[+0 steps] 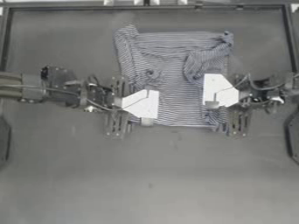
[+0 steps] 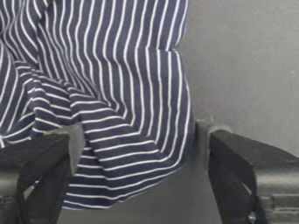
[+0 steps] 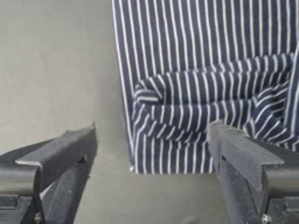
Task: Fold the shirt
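Observation:
The striped navy-and-white shirt [image 1: 169, 65] lies partly folded on the far middle of the table, with its sleeves bunched inward and wrinkled. My left gripper [image 1: 146, 105] hovers over the shirt's near left corner. In the left wrist view the shirt [image 2: 116, 65] has a rumpled hem corner lying between the open jaws of the left gripper [image 2: 140, 144]. My right gripper [image 1: 213, 92] is above the shirt's right edge. The right wrist view shows the shirt [image 3: 204, 65] with a folded corner between the wide-open jaws of the right gripper [image 3: 152, 135]. Neither gripper holds cloth.
The dark grey table [image 1: 146, 175] stretches bare toward the near side. A raised frame [image 1: 146, 6] borders the far edge and the sides. Dark fixtures sit at the left edge [image 1: 3, 140] and the right edge [image 1: 295, 140].

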